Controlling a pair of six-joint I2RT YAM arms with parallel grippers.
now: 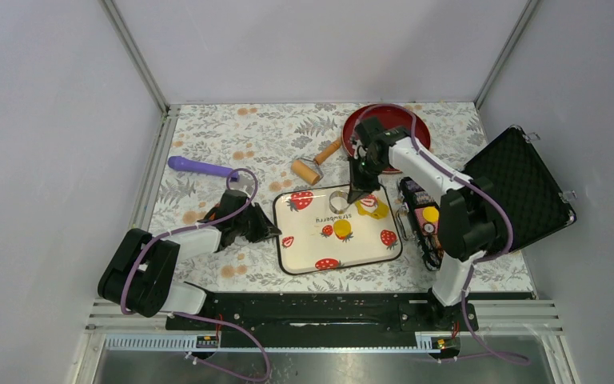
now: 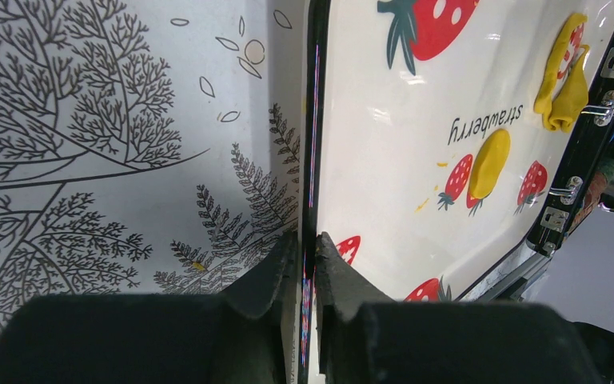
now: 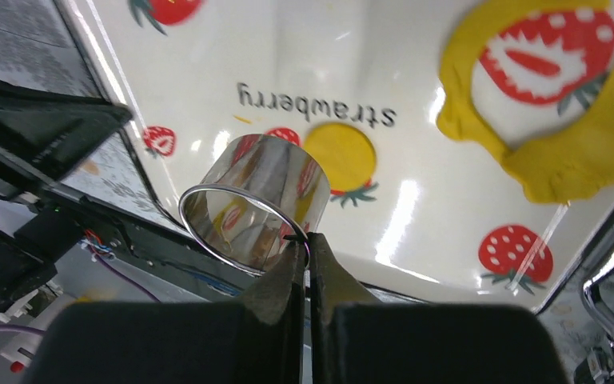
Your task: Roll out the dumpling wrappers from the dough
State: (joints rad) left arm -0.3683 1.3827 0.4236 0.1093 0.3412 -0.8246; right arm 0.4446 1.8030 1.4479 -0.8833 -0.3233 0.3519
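Left claw [image 2: 308, 240]: I clamp it on the tray [image 2: 384, 200] at its left rim, in my judgement to steady the tray.
Right claw [image 3: 304, 244]: I pinch the ring cutter [image 3: 256, 204] by its wall, at the tray's far side.
Dough [image 3: 576, 156]: on the tray's far right corner, with one hole cut out.
Wrapper [image 3: 340, 152]: lies flat mid-tray.
Arms: my left arm is low and reaches right; my right arm is bent, wrist pointing down.

**Grey booth, leafy tabletop**

Pale grey walls [image 1: 312, 48] stand far, left and right, metal posts [image 1: 136, 56] at the far corners. The table [image 1: 208, 144] wears a fern-printed cloth [image 1: 460, 132] — evenly lit — a metal rail [image 1: 520, 314] along its near edge.
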